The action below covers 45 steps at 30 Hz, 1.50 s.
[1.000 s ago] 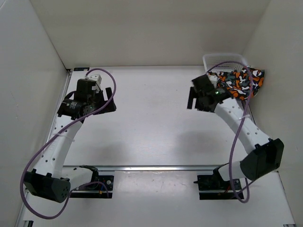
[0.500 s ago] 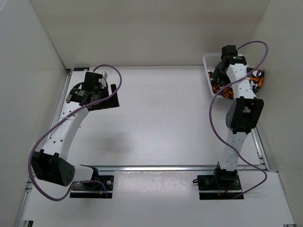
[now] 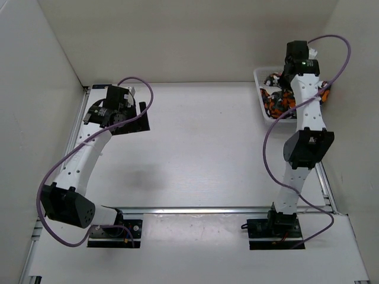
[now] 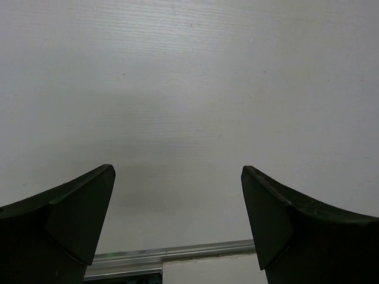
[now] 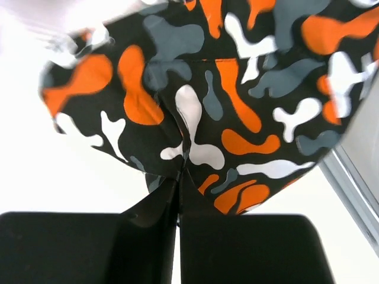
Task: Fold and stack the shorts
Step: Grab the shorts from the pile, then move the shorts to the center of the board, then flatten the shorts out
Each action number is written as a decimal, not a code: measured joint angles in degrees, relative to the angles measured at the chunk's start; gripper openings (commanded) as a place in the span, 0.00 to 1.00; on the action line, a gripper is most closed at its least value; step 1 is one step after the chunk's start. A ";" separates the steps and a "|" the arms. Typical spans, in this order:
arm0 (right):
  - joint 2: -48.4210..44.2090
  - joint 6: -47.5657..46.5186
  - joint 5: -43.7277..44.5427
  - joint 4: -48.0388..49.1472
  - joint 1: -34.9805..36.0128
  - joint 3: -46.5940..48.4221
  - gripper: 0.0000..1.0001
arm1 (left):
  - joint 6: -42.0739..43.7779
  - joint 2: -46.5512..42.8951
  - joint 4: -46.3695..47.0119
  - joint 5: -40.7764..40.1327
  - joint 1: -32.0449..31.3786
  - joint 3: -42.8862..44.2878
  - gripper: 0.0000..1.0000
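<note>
Where the table (image 3: 201, 148) meets the room, three plain white walls (image 3: 177, 41) close it in, and a metal rail (image 3: 195, 209) crosses its near edge. Count: two arms, the left arm (image 3: 83, 160) and the right arm (image 3: 308, 112); one white mesh basket (image 3: 259, 76); one pair of shorts (image 3: 277, 102). The basket stands in the far right corner, with the shorts bunched in it, partly hidden by the right arm. The right gripper (image 5: 179, 180) is clenched on a fold of the shorts. The left gripper (image 4: 177, 171) is spread wide, holding nothing, above bare table at far left.
</note>
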 measured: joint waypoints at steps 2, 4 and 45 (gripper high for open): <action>-3.98 -1.05 -3.13 0.68 1.27 2.99 0.00 | -0.20 0.00 -0.68 -0.13 0.00 1.42 1.00; -9.29 -1.99 -8.22 2.25 3.28 5.35 0.00 | -0.39 0.00 -2.16 -0.35 0.42 3.82 1.00; -30.36 4.94 -14.99 12.57 55.25 -45.97 0.88 | -10.95 -5.16 1.84 14.99 3.89 -20.02 0.96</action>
